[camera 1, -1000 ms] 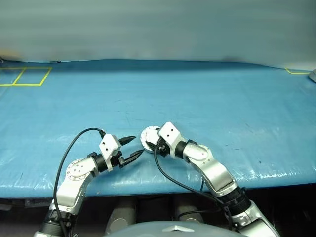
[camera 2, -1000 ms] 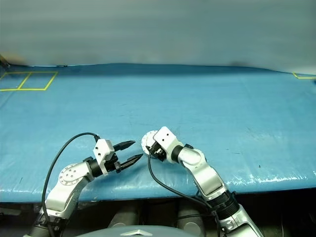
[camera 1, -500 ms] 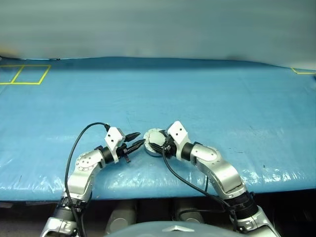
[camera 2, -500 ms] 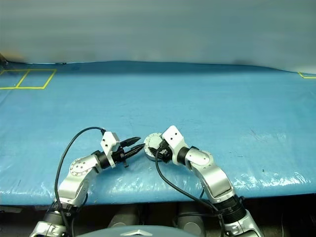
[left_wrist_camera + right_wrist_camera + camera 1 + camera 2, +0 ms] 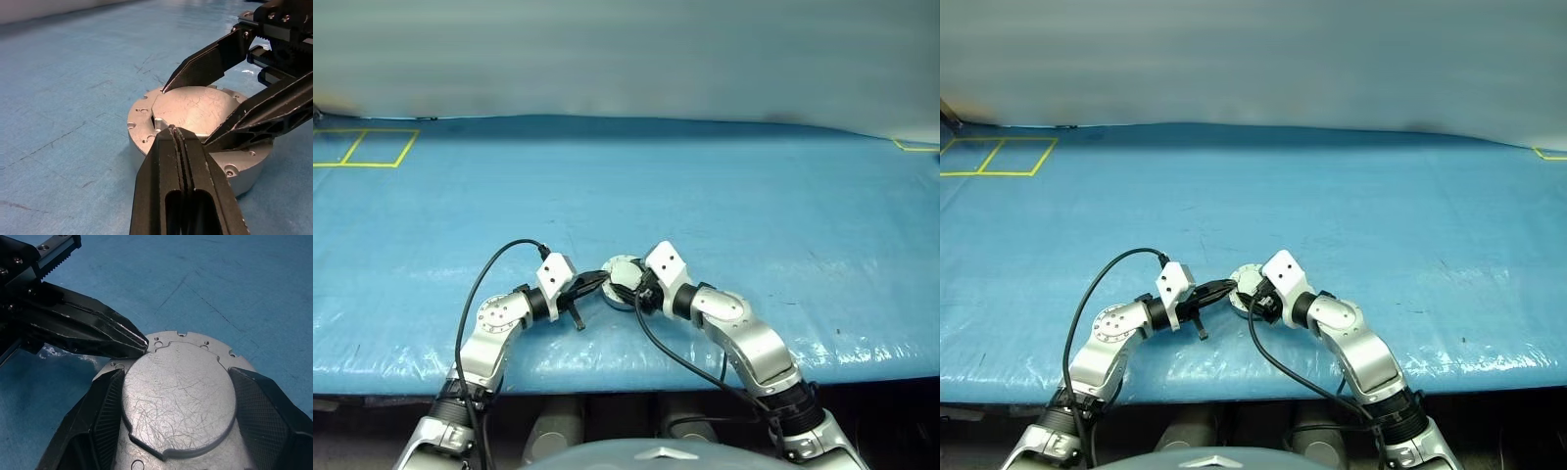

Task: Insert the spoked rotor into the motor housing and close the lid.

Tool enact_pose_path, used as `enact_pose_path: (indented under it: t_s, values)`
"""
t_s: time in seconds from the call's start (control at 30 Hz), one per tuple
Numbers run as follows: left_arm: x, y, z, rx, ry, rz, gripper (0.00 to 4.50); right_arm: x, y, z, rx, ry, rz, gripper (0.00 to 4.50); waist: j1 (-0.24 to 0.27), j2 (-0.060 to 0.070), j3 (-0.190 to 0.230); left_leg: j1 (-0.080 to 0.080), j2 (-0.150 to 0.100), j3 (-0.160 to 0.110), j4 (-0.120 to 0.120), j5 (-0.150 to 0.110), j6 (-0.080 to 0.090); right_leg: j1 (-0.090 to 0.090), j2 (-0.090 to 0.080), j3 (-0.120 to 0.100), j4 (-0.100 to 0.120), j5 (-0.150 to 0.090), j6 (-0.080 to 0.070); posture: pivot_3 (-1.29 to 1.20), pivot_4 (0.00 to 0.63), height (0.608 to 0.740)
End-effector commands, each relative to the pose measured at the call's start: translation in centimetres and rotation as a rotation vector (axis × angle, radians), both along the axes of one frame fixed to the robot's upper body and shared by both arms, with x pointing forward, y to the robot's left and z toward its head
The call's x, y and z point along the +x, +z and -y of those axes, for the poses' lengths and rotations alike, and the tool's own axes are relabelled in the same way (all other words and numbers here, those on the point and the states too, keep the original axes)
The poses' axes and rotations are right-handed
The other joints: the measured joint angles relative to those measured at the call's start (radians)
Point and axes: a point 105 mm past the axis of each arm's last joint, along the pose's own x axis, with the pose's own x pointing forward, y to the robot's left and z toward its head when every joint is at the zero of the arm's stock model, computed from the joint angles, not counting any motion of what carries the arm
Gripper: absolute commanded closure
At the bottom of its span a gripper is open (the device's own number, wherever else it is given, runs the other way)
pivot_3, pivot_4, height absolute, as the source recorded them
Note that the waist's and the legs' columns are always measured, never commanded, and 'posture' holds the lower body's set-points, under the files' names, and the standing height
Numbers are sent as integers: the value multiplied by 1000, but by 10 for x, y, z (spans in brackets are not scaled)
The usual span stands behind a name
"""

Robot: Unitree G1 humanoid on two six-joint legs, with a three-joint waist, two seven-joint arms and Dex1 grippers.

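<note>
The motor housing (image 5: 623, 285) is a short silver cylinder resting on the blue table cover, near the front edge. Its lid (image 5: 178, 396) lies flat on top, plain scratched face up. My right gripper (image 5: 176, 373) holds the lid from the right, one black finger (image 5: 105, 416) on each side of it. My left gripper (image 5: 172, 128) comes in from the left, shut with nothing in it. Its pointed tip touches the lid's edge at a small notch. The spoked rotor is hidden.
The blue cover (image 5: 705, 196) stretches far back and to both sides. Yellow tape squares (image 5: 362, 147) mark its far left corner, and a yellow tape corner (image 5: 913, 145) its far right. The table's front edge (image 5: 607, 377) runs just below my arms.
My left gripper has shut and moved right until its tip meets the lid. The housing, tilted up under my right gripper a second ago, now lies level on the cover.
</note>
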Motion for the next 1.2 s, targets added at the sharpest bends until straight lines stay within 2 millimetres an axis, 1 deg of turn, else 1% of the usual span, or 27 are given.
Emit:
enact_pose_path:
  t_s: [0.03,0.3,0.4,0.47,0.53,0.87,0.93,1.0,1.13,1.17,1.2]
  values:
    - [-7,-17,-3,60,-3,-60,4480,-8,-28,8,-53,-25,-106,1462,0,0,0,0,0,0,0,0,0,0,0,0,0,0,0,0,150,740]
    - [-10,-22,-11,87,0,-84,4480,-3,-23,9,-38,-47,-92,1462,-2,-1,-1,0,0,-1,-1,0,0,0,0,-1,-1,0,0,0,150,740]
    - [-19,-22,-12,74,-37,-131,4480,-3,-20,8,-19,-45,-93,1462,-3,-1,-1,0,0,-1,-1,0,0,0,0,-1,-1,0,0,0,150,740]
    - [-22,-23,-13,74,-43,-148,4480,-2,-20,8,-25,-48,-90,1462,-3,0,-1,0,1,-1,-1,-1,0,0,-1,-1,-2,0,0,0,150,740]
    - [-21,-24,-14,89,-28,-143,4480,-2,-21,9,-31,-52,-89,1462,-3,-1,-1,0,0,-2,-2,-1,0,0,-5,-1,-3,0,0,0,150,740]
    - [-18,-21,-7,60,-14,-115,4480,-3,-23,8,-36,-53,-93,1462,-1,0,-1,0,0,-2,-2,-2,-2,1,-6,-2,-4,0,0,0,150,740]
    - [-15,-19,-6,11,12,-133,4480,-4,-24,8,-34,-53,-96,1462,-1,0,-1,-1,0,-3,-1,-3,-4,1,-6,-3,-5,0,0,0,150,740]
    - [-11,-11,-4,-75,34,-157,4480,-5,-25,9,-44,-55,-96,1462,0,0,-1,-1,0,-3,-1,-3,-4,2,-7,-3,-5,0,0,0,150,740]
    - [-11,13,1,-274,7,-226,4480,-5,-26,10,-48,-57,-96,1462,-3,0,0,-2,0,-4,-1,-3,-4,1,-7,-5,-6,0,0,0,150,740]
    - [-10,14,0,-270,11,-226,4480,-5,-25,11,-48,-58,-95,1462,-4,1,1,-2,0,-4,-1,-3,-3,1,-7,-6,-6,0,0,0,150,740]
    - [-10,11,-1,-232,8,-219,4480,-4,-25,11,-49,-59,-95,1462,-4,1,1,-4,0,-5,-1,-2,-2,0,-6,-7,-6,0,0,0,150,740]
